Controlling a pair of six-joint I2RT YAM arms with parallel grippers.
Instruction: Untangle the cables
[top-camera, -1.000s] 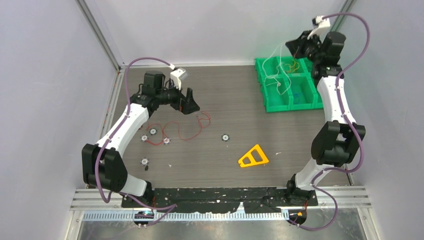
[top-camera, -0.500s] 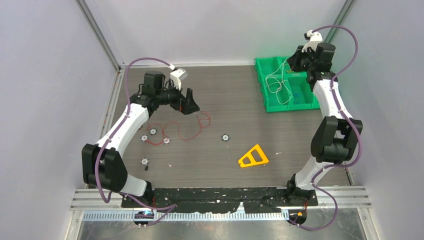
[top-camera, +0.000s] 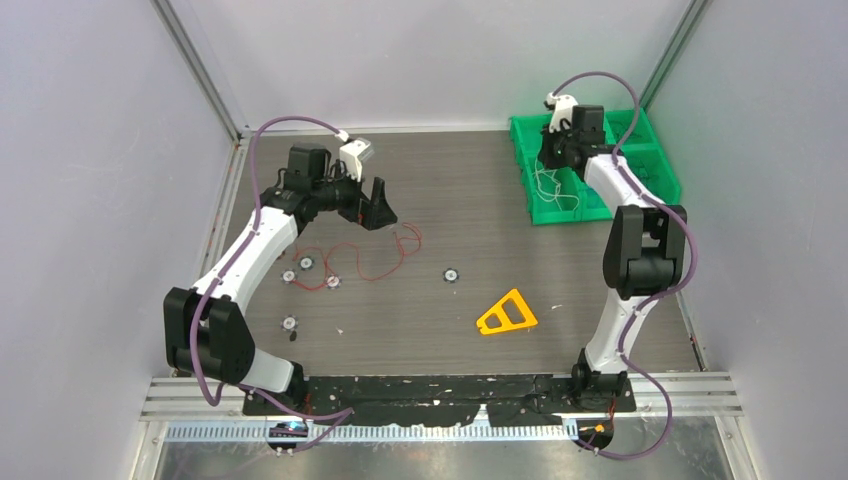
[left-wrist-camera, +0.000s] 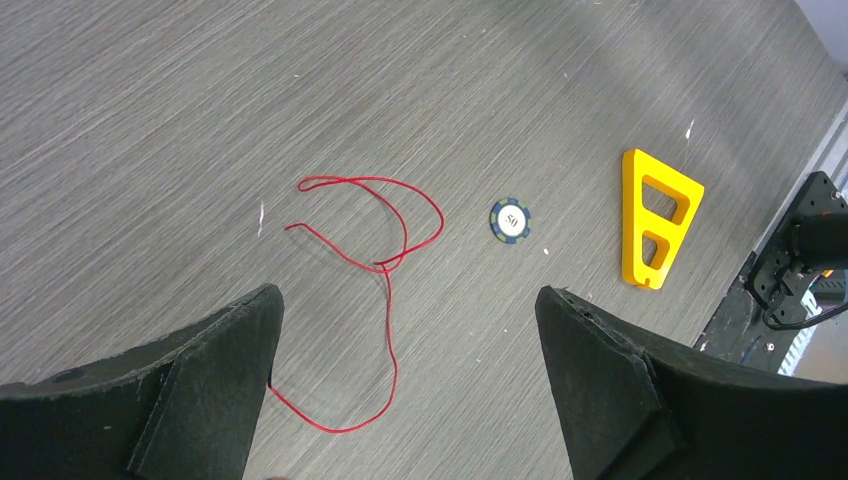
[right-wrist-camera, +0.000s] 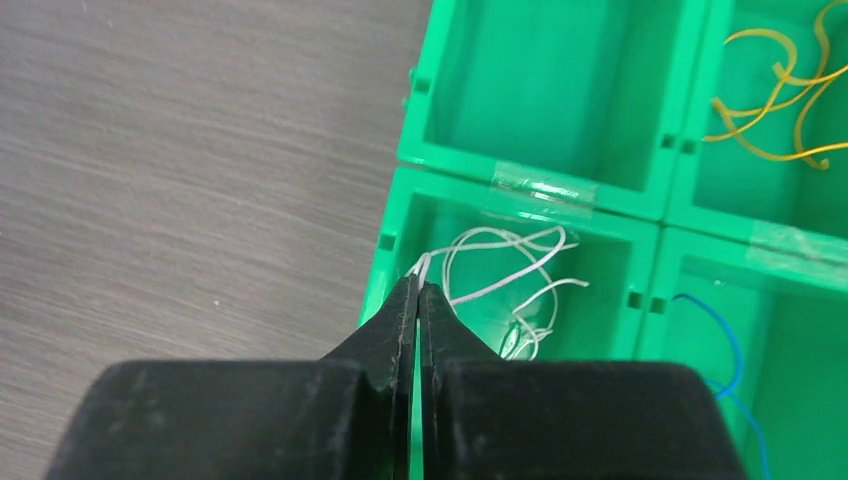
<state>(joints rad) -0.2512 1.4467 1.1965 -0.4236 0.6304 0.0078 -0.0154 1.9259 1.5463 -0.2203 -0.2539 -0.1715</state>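
With the yellow cable (right-wrist-camera: 790, 95) and blue cable (right-wrist-camera: 728, 335) binned, my right pincer (right-wrist-camera: 418, 300) clenches the white cable (right-wrist-camera: 500, 262) over the green bin (right-wrist-camera: 520, 195), while my left pincer (left-wrist-camera: 405, 300), released, hovers above the unsorted red cable (left-wrist-camera: 388, 320).

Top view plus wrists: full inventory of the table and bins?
red cable: one, red, loose loops on the table under the left gripper
white cable: one, white, near-left bin compartment
yellow-orange cable: count unclear, yellow-orange, far bin compartment
blue cable: at least one, blue, compartment beside the white cable
bins: one block, green, far right of the table
chips: five, pale, four near the red cable, one mid-table
triangle: one, yellow, near centre
left gripper: open, empty
right gripper: shut on the white cable
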